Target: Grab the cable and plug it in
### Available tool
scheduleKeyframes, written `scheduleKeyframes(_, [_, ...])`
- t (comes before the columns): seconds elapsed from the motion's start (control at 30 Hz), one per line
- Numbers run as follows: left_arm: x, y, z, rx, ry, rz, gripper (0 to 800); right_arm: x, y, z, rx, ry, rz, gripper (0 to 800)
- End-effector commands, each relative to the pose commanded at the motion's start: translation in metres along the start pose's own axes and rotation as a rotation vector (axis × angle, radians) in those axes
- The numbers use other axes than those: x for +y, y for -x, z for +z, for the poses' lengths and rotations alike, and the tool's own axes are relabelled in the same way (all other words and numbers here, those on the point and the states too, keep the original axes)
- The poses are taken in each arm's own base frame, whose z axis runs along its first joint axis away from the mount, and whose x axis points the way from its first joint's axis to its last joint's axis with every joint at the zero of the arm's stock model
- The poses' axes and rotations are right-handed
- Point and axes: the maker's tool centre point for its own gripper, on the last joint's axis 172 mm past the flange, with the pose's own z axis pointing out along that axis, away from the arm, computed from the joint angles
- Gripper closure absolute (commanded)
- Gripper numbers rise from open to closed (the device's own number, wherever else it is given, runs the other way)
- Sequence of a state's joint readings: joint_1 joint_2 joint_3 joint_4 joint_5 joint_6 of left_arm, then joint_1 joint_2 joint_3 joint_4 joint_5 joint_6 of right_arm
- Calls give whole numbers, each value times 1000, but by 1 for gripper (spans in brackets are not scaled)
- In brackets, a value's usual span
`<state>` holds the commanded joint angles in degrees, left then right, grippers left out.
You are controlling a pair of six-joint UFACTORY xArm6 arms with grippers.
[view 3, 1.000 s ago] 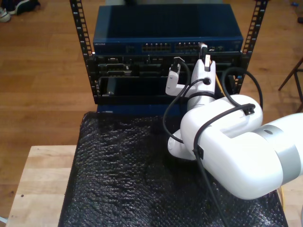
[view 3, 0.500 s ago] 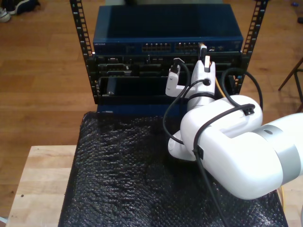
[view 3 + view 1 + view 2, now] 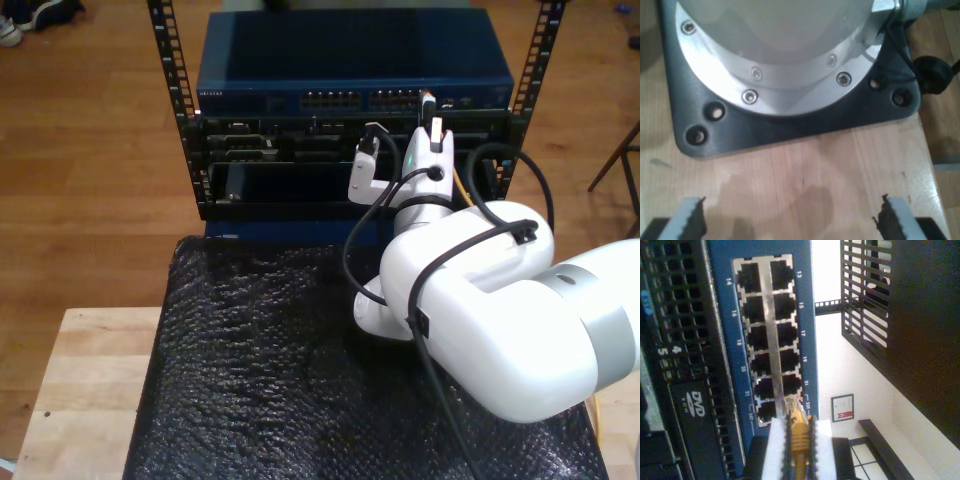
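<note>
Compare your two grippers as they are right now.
My first gripper is open with nothing between its serrated pads, over a bare wooden tabletop. My second gripper is shut on the yellow-orange network cable, its clear plug at the blue switch's port block. Both have pale, ridged fingers.

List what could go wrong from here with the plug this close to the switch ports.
1. My second gripper holds the cable with its plug tip at the edge of a port block; slightly off, it might hit the metal divider rather than enter a socket.
2. Pushing while misaligned could bend the plug or make the cable slip between the pads.
</note>
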<state>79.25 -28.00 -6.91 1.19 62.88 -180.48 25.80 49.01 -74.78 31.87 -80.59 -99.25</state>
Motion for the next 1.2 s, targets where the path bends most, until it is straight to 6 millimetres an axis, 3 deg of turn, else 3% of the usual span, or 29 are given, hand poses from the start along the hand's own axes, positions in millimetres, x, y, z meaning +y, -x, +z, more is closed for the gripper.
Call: scheduleKeyframes(1.2, [0, 0, 0, 0, 0, 0, 0, -3, -2, 2, 2, -1, 3, 800])
